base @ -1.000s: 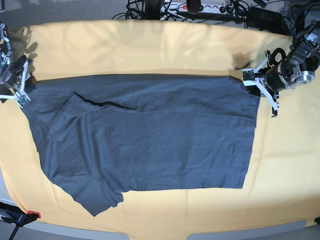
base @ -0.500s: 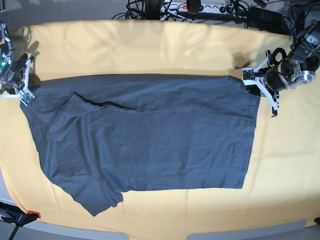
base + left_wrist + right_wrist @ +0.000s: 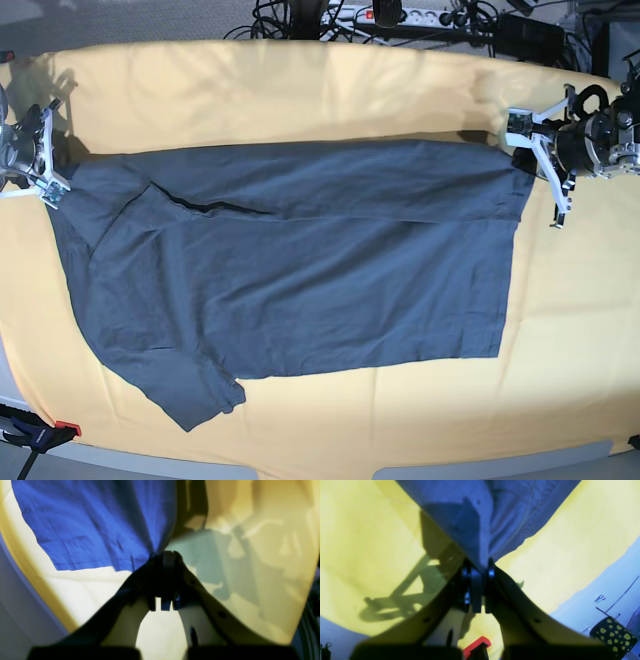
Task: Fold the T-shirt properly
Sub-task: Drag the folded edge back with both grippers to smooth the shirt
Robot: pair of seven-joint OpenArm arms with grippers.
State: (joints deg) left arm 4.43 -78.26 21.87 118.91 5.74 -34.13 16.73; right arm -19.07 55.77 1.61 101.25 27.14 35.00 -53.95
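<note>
Yellow-orange cloth [image 3: 300, 90] covers the table, and the T-shirt [image 3: 300, 270] is spread across it, one sleeve nearest the front edge. Farther back, its two far corners are clamped: one by the left gripper [image 3: 163, 555], the other by the right gripper [image 3: 478, 566], both pinched tight. Thin, limp fabric (likely to sag and crease) is best held at corners. No containers are seen.

Left gripper [image 3: 530, 152] and right gripper [image 3: 52, 175] both pinched closed.
</note>
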